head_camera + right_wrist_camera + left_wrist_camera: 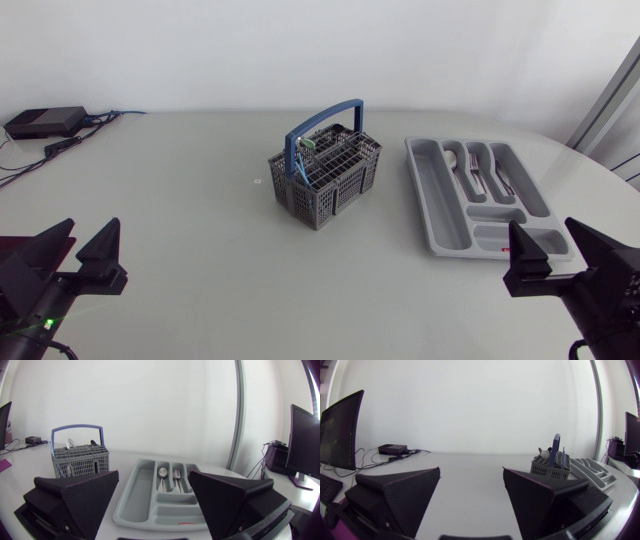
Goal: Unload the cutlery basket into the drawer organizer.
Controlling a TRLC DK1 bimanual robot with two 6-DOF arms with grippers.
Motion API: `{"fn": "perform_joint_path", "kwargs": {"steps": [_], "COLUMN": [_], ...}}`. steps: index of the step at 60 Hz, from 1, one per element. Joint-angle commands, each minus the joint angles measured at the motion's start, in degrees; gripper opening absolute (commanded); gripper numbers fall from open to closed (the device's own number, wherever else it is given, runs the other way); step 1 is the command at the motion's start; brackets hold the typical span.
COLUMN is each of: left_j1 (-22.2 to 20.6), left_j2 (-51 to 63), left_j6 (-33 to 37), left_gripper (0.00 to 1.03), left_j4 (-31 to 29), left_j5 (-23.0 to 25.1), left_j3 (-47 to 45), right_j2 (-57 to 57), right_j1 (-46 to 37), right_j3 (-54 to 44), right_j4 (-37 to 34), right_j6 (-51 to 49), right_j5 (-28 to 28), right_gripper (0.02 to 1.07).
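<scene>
Sitting in the lower left corner of the head view, my left gripper [90, 232] was spread wide w/ nothing btwn its fingers. Its own wrist view agreed: only bare table [200, 220] showed in the gap. My right gripper [542, 232] sat in the lower right corner, likewise wide open & holding nothing.

Just ahead of the right gripper lay the drawer organizer [425, 200], a grey tray at the right of the head view, its long slots running toward the upper edge and a small red label [510, 248] at the near end. The right wrist view had the organizer's near end showing btwn my open fingers, not touched. One long slot held a spoon [452, 160], bowl toward the far end. Forks [480, 175] lay in the slot beside it; exact count I couldn't tell.

The cutlery basket [325, 175] stood upright near the middle of the head view, a bit above centre. It was left of the organizer, near but apart, and well apart from both grippers. It was grey mesh w/ a blue handle [330, 110] arched over the top. A few pcs of cutlery [308, 143] poked up inside, too small to name.

In the upper left corner a black box [45, 122] w/ cables sat at the table's edge.
</scene>
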Motion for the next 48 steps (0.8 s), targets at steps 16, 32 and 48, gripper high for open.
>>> {"fn": "perform_joint_path", "kwargs": {"steps": [16, 32, 48], "left_j1": [-0.4, 0.2, -3.4], "left_j2": [-0.5, -0.6, 9.4], "left_j6": [-0.6, -1.6, -3.8], "left_gripper": [0.99, 0.99, 0.99], "left_j4": [0.0, 1.1, -1.2], "left_j5": [-0.3, -0.2, 0.1], "left_j3": [-1.0, 0.3, 11.7], "right_j2": [-0.3, -0.5, 0.4], "right_j1": [0.5, 0.5, 4.6], "right_j3": [-1.2, -1.1, 3.5], "right_j4": [0.6, 1.3, 0.8], "right_j6": [1.2, 1.2, 1.1], "right_j5": [0.4, 0.3, 0.6], "right_gripper": [1.04, 1.04, 1.03]}}
